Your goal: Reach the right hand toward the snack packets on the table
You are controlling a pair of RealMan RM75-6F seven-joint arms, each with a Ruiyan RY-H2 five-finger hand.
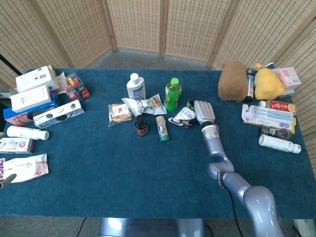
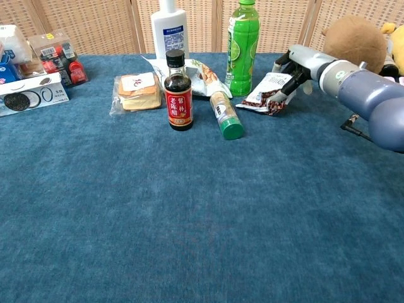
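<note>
A white snack packet printed with dark beans [image 1: 180, 116] [image 2: 265, 93] lies just right of the green bottle [image 1: 173, 94] [image 2: 242, 39]. My right hand [image 1: 202, 112] [image 2: 298, 63] grips the packet's right end, fingers curled over it and thumb beneath, so that end is crumpled and raised. Two more packets lie further left: a white printed one and a flat biscuit pack [image 1: 119, 112] [image 2: 137, 89]. Of my left hand only a grey sliver [image 1: 5, 180] shows at the left edge of the head view.
A vinegar bottle [image 1: 140, 125] [image 2: 178, 91], a green-capped tube [image 1: 162, 128] [image 2: 226, 115] and a white bottle [image 1: 135, 87] stand among the packets. Plush toys [image 1: 234, 81] and boxed items [image 1: 269, 116] crowd the right; cartons [image 1: 30, 98] line the left.
</note>
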